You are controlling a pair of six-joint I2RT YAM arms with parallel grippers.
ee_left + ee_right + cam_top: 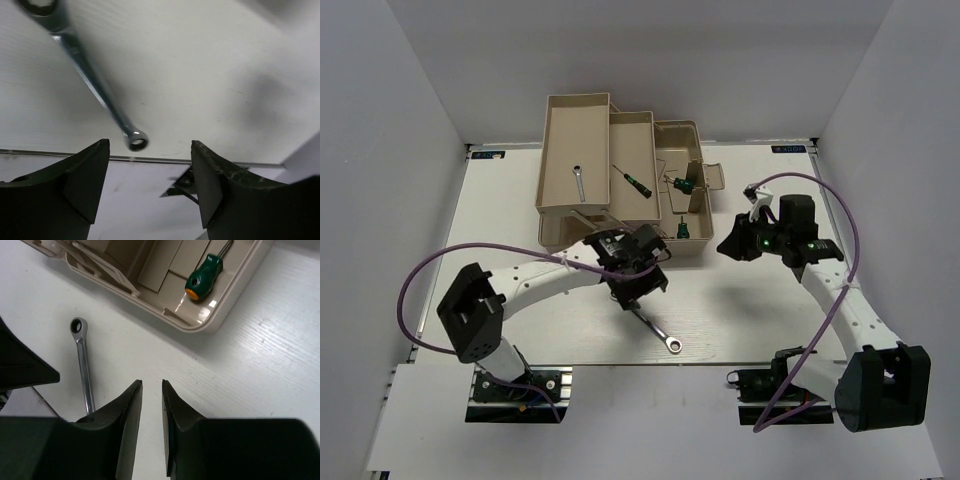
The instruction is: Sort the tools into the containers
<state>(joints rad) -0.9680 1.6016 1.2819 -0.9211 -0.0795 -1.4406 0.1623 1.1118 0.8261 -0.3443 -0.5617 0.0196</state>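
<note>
Toolbox [620,238]: folded out at the far middle of the table [770,320], its beige trays side by side.
Short wrench [578,183]: flat in the left tray.
Thin screwdriver [635,180]: slanted in the middle tray.
Green screwdrivers: both in the right compartment, one far [682,183], one at the near corner [682,229].
Long wrench [655,330]: on the bare table just near of the toolbox, slanted, in no tray.
Left gripper [638,278]: low over the long wrench's far end. Fingers [90,175] are spread wide with nothing between them. In the wrist view the wrench's small ring lies just beyond the gap. The fingers do not touch it.
Right gripper [735,245]: above the table, just right of the toolbox. Fingers [130,420] are drawn to a narrow slit and grip nothing.
</note>
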